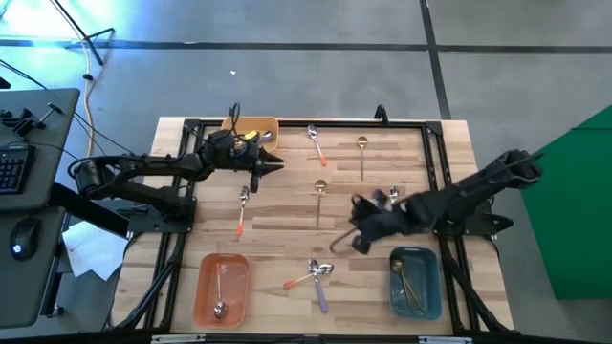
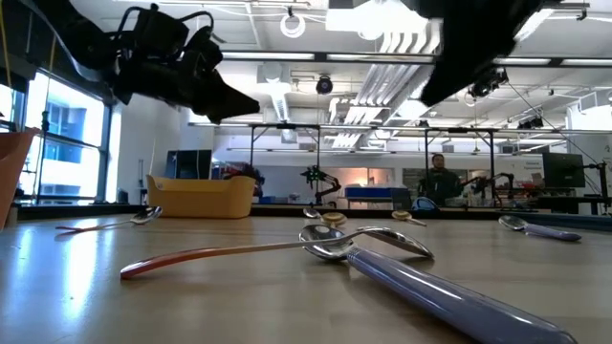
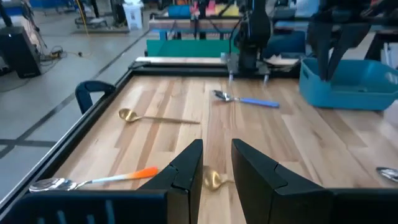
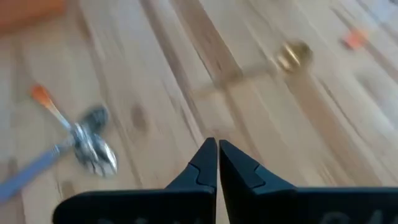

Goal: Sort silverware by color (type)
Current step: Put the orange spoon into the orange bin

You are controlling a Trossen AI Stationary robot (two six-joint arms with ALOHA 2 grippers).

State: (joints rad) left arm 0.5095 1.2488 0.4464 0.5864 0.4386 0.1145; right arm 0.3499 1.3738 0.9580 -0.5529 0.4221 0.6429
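Several spoons lie flat on the wooden table. Three are orange-handled [image 1: 316, 143] [image 1: 240, 212], two are gold [image 1: 361, 153] [image 1: 319, 196], and one is lavender-handled [image 1: 392, 196]. An orange-handled one and a lavender one cross at the near side [image 1: 312, 275]. My left gripper [image 1: 274, 164] hangs open above the table beside the yellow bin [image 1: 253, 129]. In its wrist view a gold bowl [image 3: 212, 180] shows between the fingers, farther down. My right gripper [image 1: 356, 232] hovers shut over the table's middle, near the blue bin [image 1: 414, 282]. A gold spoon [image 4: 291, 56] lies ahead of it.
An orange bin [image 1: 222, 287] at the near left holds one spoon, and the blue bin at the near right holds gold spoons. A black frame rail [image 1: 306, 122] runs round the table. Bare wood lies between the spoons in the middle. A person [image 2: 438, 177] stands far back in the room.
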